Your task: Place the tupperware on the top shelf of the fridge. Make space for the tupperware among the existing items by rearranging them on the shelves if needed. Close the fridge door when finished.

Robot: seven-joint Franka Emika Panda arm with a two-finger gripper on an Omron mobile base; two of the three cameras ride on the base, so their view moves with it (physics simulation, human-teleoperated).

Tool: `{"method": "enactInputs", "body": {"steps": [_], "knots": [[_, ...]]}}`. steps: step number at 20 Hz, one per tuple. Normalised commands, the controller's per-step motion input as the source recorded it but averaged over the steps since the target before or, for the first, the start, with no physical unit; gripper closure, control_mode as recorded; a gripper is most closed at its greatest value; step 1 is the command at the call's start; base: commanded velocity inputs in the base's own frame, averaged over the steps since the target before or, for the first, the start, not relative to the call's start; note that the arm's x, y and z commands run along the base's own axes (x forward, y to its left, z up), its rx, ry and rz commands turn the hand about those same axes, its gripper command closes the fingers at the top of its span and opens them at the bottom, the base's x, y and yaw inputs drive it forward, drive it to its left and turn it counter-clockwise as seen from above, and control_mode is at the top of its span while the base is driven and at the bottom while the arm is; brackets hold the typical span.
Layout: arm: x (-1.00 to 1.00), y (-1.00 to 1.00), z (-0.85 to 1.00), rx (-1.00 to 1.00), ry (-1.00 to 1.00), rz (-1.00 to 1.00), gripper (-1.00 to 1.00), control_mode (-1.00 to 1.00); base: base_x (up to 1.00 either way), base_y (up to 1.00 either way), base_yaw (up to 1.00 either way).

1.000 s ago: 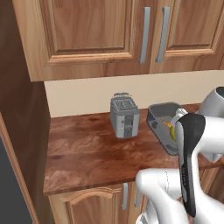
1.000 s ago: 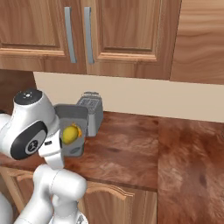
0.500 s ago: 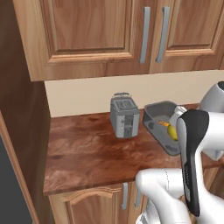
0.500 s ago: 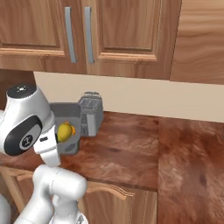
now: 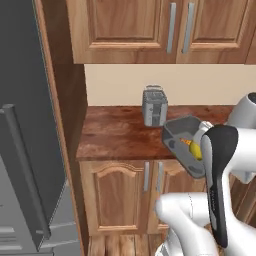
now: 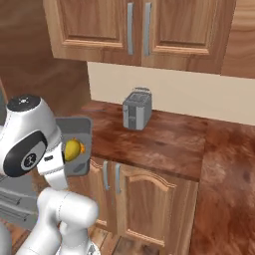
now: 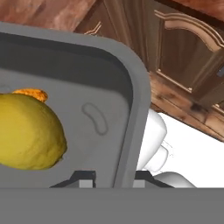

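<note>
The grey fridge (image 5: pixel 25 150) stands at the far left, its bar-handled door beside a wooden side panel. Wooden wall cabinets (image 5: pixel 165 27) hang over a reddish-brown counter (image 5: pixel 120 137), with base cabinets (image 5: pixel 127 192) below. A silver toaster (image 5: pixel 154 106) stands upright near the wall. The tupperware (image 5: pixel 187 145) is lifted clear of the counter, out past its front edge, tilted, with yellow and orange food pieces (image 7: pixel 28 131) inside. The gripper (image 7: pixel 113 178) is nearly closed, its fingers pinching the tub's rim wall, one on each side.
</note>
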Motion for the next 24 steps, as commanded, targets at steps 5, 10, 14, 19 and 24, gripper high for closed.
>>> {"method": "enactInputs", "body": {"steps": [5,10,14,19,24], "knots": [[0.0,0.0,0.0,0.0,0.0,0.0,1.0,1.0,-0.96,0.17,0.56],[0.0,0.0,0.0,0.0,0.0,0.0,1.0,1.0,-0.3,0.42,0.67],[0.0,0.0,0.0,0.0,0.0,0.0,1.0,1.0,0.0,0.63,0.66],[0.0,0.0,0.0,0.0,0.0,0.0,1.0,1.0,0.0,0.74,0.64],[0.0,0.0,0.0,0.0,0.0,0.0,1.0,1.0,0.0,0.13,0.56]]}}
